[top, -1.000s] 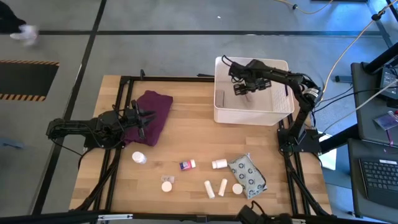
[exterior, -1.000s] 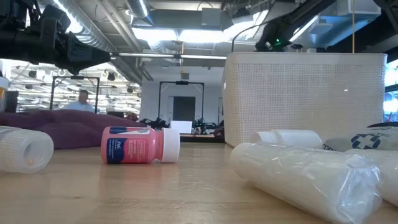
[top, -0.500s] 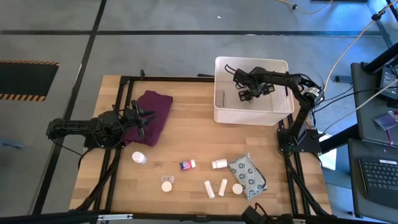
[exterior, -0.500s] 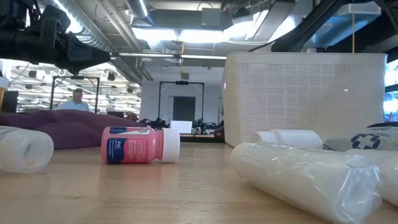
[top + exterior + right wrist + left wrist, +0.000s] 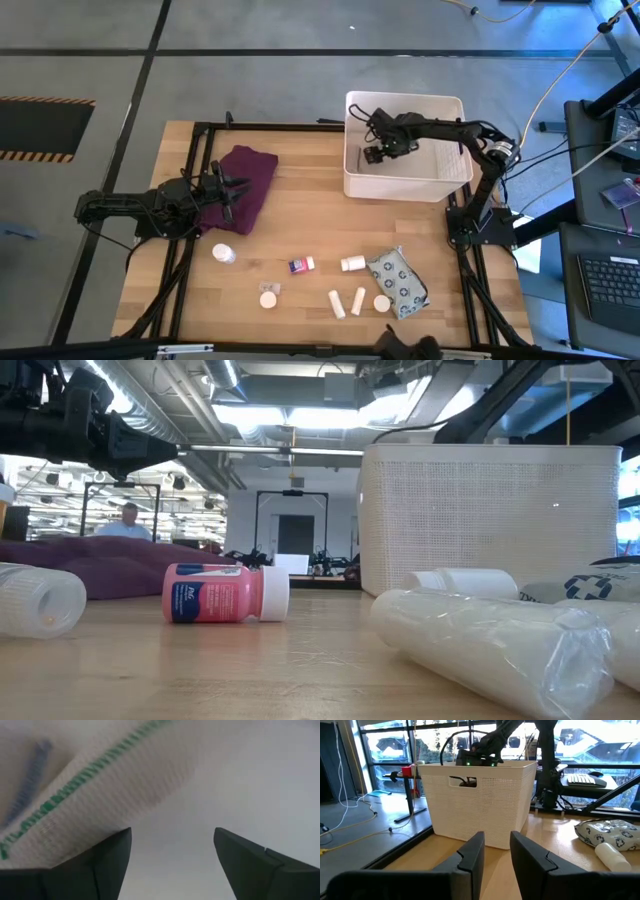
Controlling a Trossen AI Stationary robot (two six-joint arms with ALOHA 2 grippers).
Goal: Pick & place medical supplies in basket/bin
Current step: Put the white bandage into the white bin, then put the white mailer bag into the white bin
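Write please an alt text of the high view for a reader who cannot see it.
The right gripper, fingers open, reaches into the white rectangular plastic tub on a wooden table. The left gripper waits over a purple folded cloth; small white bottles lie along the near edge.

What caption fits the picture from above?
Right gripper reaches into the white basket, fingers open; small medical supplies wait on the table.

We see a grey concrete floor [image 5: 280,60] around the wooden table [image 5: 300,220], crossed by dark lines. A desk with a keyboard [image 5: 610,285] stands at right. Behind: ceiling light strips [image 5: 270,415], exposed ducts, large windows [image 5: 385,745].
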